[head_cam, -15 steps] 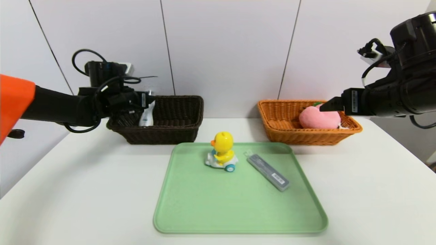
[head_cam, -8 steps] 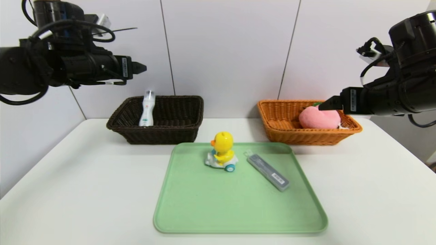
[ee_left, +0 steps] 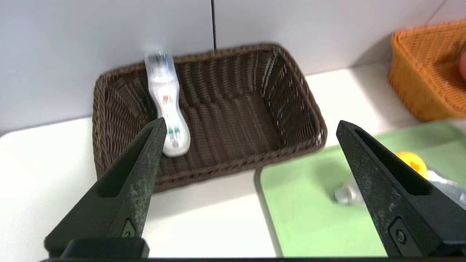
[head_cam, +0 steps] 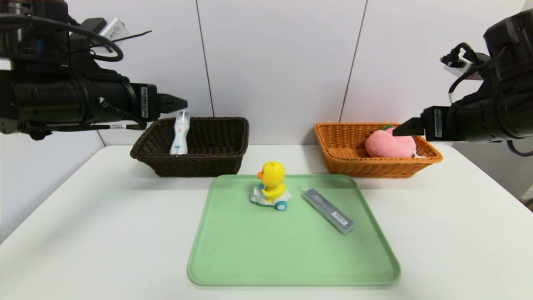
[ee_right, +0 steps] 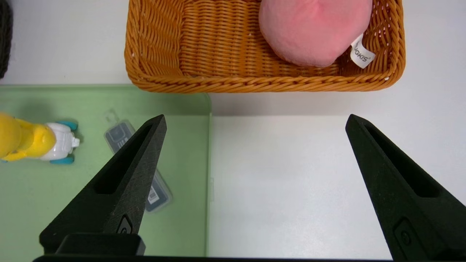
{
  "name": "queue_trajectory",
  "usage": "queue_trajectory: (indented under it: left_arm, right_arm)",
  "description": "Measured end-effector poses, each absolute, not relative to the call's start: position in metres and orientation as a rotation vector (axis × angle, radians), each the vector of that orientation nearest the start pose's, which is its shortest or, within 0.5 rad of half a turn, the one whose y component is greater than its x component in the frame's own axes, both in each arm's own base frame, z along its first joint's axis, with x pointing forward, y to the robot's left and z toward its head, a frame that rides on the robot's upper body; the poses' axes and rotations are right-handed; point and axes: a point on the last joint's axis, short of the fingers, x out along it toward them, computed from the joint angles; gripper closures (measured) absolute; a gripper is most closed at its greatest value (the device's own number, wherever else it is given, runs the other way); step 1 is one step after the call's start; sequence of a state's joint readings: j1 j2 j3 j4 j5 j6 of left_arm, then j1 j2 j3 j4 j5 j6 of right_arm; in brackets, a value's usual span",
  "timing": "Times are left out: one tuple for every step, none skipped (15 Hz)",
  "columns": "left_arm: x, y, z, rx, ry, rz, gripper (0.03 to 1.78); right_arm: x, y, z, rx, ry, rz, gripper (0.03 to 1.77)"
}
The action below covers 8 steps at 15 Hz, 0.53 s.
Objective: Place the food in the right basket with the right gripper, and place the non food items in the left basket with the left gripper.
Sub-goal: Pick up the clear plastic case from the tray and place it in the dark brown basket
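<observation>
The white bottle (head_cam: 179, 133) leans inside the dark brown left basket (head_cam: 216, 160), also seen as the bottle (ee_left: 165, 102) in the basket (ee_left: 233, 109). My left gripper (head_cam: 177, 103) hovers high above that basket's near-left side, open and empty (ee_left: 251, 125). The pink plush peach (head_cam: 389, 143) lies in the orange right basket (head_cam: 345, 162); in the right wrist view the peach (ee_right: 313, 31) fills the basket's (ee_right: 204, 43) far corner. My right gripper (head_cam: 399, 128) hangs open in the air near that basket (ee_right: 255, 122). The yellow duck toy (head_cam: 271, 183) and the grey case (head_cam: 329, 210) rest on the green tray (head_cam: 270, 258).
The white table (head_cam: 83, 233) stretches around the tray, with bare surface at the front and on both sides. A white panelled wall stands right behind the two baskets.
My left gripper let go of the white bottle in the dark basket, rose well above it, and now comes slightly lower and toward the centre. The right arm barely moved.
</observation>
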<state>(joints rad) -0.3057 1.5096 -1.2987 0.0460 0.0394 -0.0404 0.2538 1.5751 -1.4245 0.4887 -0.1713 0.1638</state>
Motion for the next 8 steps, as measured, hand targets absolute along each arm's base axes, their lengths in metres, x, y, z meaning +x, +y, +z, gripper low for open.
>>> queue_trajectory:
  left_arm:
    - [0.247, -0.081, 0.305, 0.020, 0.265, -0.248, 0.15]
    - [0.238, -0.080, 0.301, 0.032, 0.259, -0.242, 0.14]
    - [0.231, -0.080, 0.298, 0.043, 0.254, -0.245, 0.14]
    - [0.222, -0.078, 0.296, 0.055, 0.245, -0.254, 0.14]
    - [0.215, -0.077, 0.293, 0.059, 0.247, -0.266, 0.14]
    - [0.209, -0.076, 0.292, 0.060, 0.258, -0.277, 0.14]
    - [0.202, -0.075, 0.290, 0.061, 0.281, -0.286, 0.14]
    - [0.196, -0.073, 0.287, 0.064, 0.307, -0.289, 0.13]
  right_arm:
    - [0.256, 0.065, 0.290, 0.019, 0.635, 0.036, 0.10]
    - [0.252, 0.066, 0.294, 0.014, 0.649, 0.045, 0.10]
    - [0.248, 0.068, 0.299, 0.007, 0.664, 0.057, 0.10]
    - [0.243, 0.071, 0.306, -0.001, 0.678, 0.076, 0.10]
    - [0.240, 0.075, 0.314, -0.009, 0.684, 0.093, 0.10]
    - [0.238, 0.078, 0.321, -0.015, 0.687, 0.108, 0.10]
    - [0.237, 0.083, 0.330, -0.022, 0.689, 0.128, 0.10]
    - [0.236, 0.088, 0.337, -0.032, 0.701, 0.146, 0.10]
